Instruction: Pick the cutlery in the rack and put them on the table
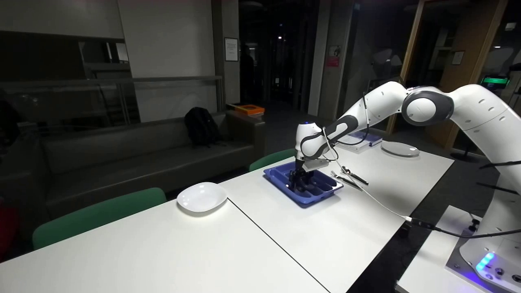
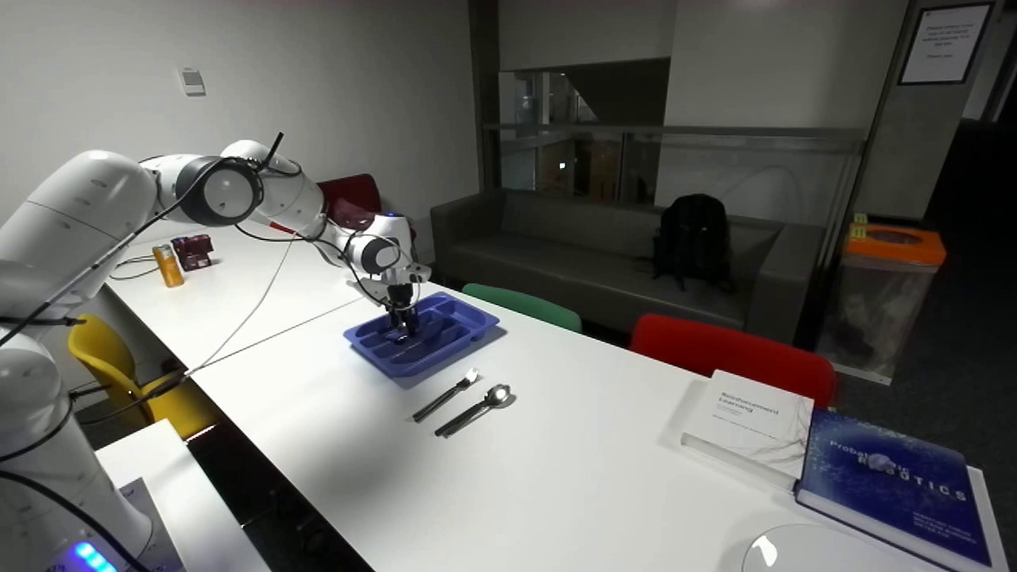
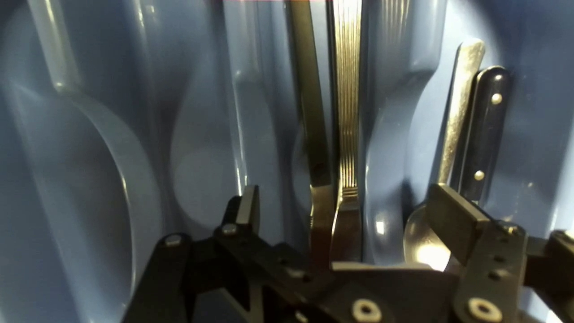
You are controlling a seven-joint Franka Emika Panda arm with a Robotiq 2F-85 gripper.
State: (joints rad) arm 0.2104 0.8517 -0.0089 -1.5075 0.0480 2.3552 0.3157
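Two books (image 2: 751, 421) read “Reinforcement Learning” and “Robotics”; the pincer (image 3: 347, 202) gapes over the rack (image 2: 431, 361).

Arm (image 1: 423, 109) extended fwd, bent at elbow, in both exterior views; wrist (image 1: 311, 144) low w/ end effector (image 3: 351, 208) pointing dn; in wrist view, fingers (image 3: 450, 220) v. wide apart.

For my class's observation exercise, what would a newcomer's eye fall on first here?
The white robot arm likely strikes first, its open gripper low over the blue tray. Next come the fork and spoon on the table beside that tray, then the bright red chair near the books.
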